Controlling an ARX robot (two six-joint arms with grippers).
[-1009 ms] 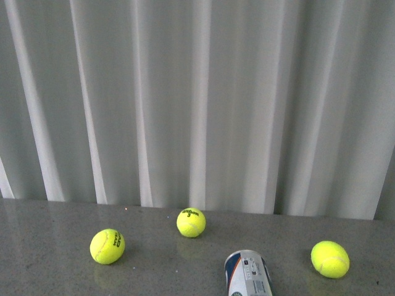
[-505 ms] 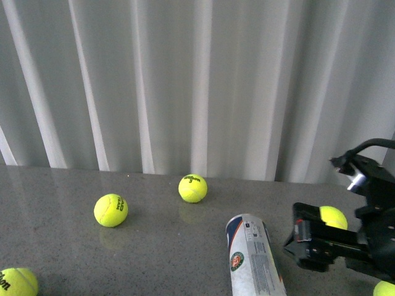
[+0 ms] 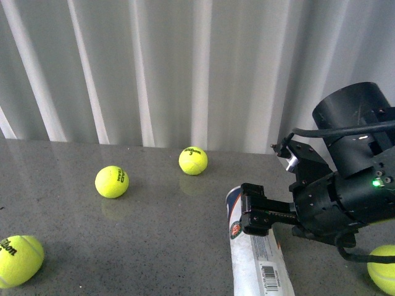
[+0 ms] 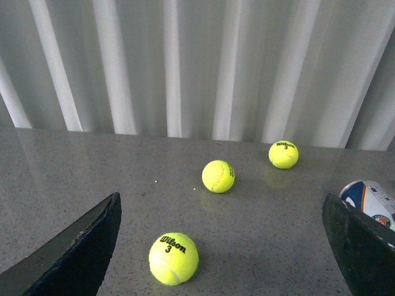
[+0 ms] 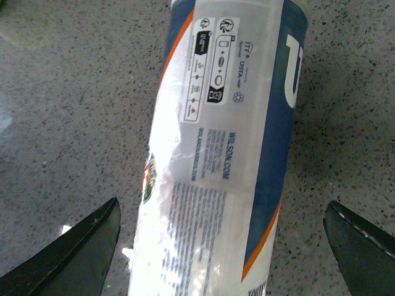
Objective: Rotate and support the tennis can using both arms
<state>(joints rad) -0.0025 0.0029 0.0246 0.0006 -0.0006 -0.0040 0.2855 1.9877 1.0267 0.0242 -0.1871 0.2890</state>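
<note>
The flat black left pincer [image 4: 221,203] hangs open-jawed left of the clear plastic, blue-and-white-labelled tennis can [image 3: 258,262] lying sideways on the grey speckled table [image 3: 154,234], while the bulky black right arm [image 3: 345,185] reaches in from the can's right, right pincer [image 3: 254,211] spread wide astride it.

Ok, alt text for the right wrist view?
The tennis can lies on its side on a speckled grey table, label up, filling the frame's middle. The right gripper is open, its black fingers either side, clear of it.
</note>
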